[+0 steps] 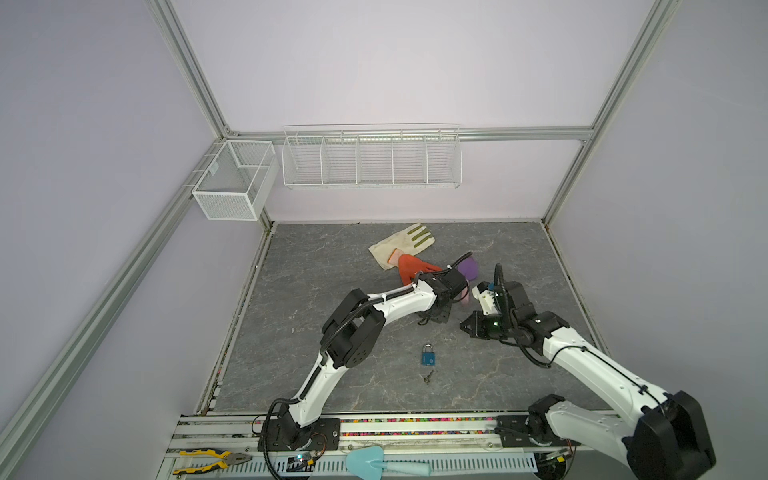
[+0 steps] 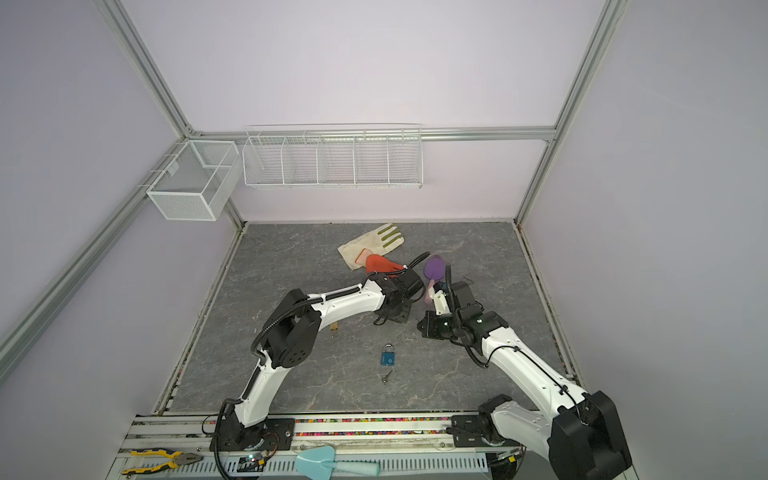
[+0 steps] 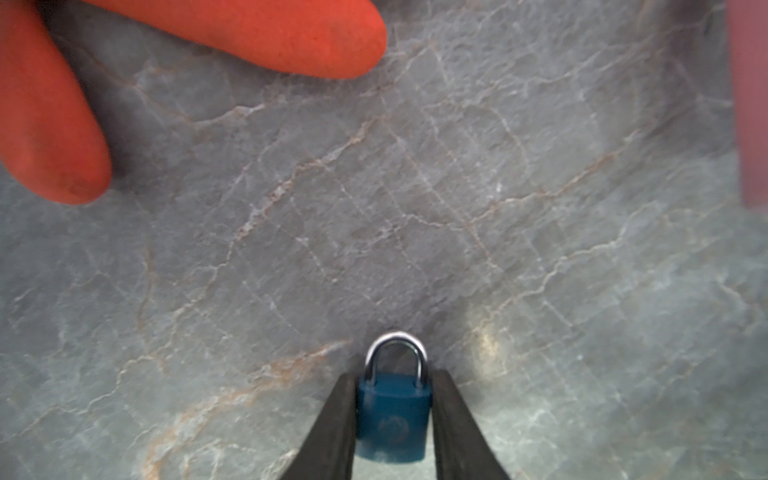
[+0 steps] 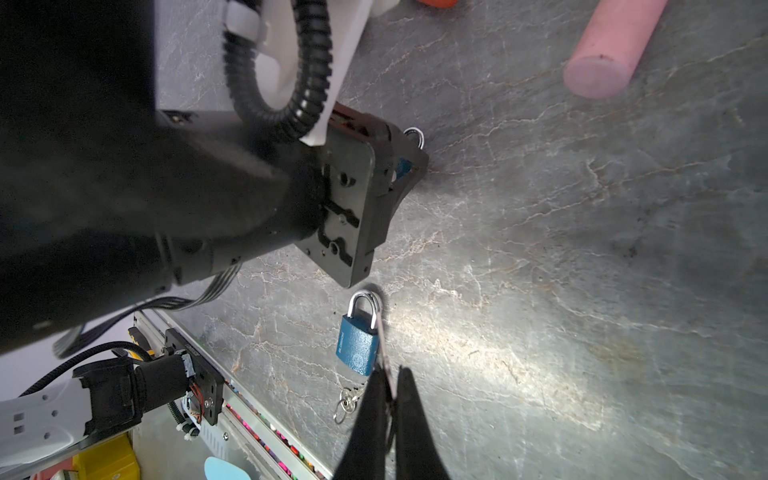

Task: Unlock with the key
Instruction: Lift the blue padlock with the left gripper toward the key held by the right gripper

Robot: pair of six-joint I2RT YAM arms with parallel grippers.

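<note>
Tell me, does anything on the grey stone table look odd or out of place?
Yes, a duplicate set. One blue metal padlock sits clamped in the jaws of the left gripper, and the right gripper pinches a thin silver key, yet a second blue padlock lies flat nearby with another small key beside it.

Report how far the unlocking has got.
Done: the left gripper is clamped on a blue padlock, and the right gripper pinches a thin metal blade, apparently the key. In hand: lining key up with lock; in both top views the grippers are apart. Left: insert and turn; the shackle is closed.
</note>
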